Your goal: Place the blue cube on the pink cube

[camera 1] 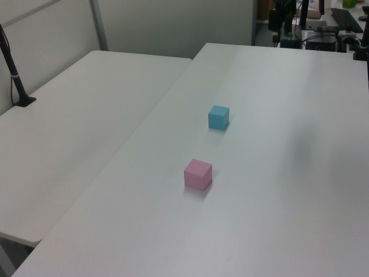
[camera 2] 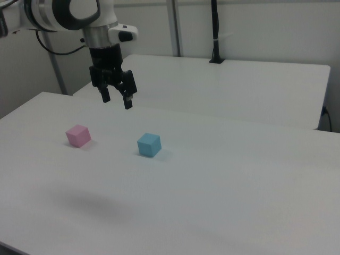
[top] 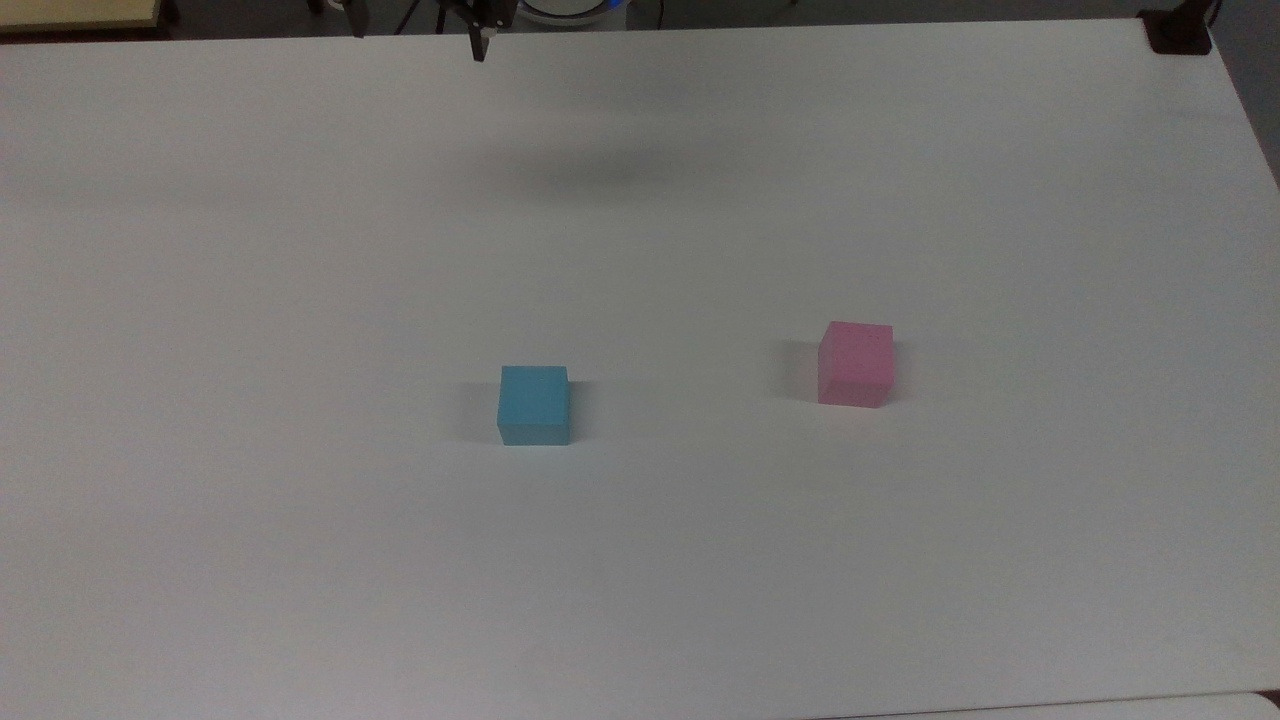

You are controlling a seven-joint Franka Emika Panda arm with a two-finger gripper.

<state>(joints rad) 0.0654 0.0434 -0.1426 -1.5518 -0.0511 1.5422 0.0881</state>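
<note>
The blue cube (top: 534, 405) (camera 1: 218, 117) (camera 2: 149, 144) rests on the white table (top: 640, 560), apart from the pink cube (top: 855, 364) (camera 1: 198, 174) (camera 2: 78, 136), which also sits on the table. In the top view the pink cube lies to the right of the blue one. My gripper (camera 2: 117, 100) (top: 418, 30) hangs open and empty, high above the table. In the right view it is above and between the two cubes. In the top view its fingertips (top: 479, 47) show at the far edge of the table.
A second white table (camera 1: 75, 115) (camera 2: 234, 85) adjoins this one, with a black post (camera 1: 14, 75) (camera 2: 215, 32) standing on it. A black clamp (top: 1180, 30) sits at the top view's far right corner. Equipment (camera 1: 328, 23) stands beyond the table's far end.
</note>
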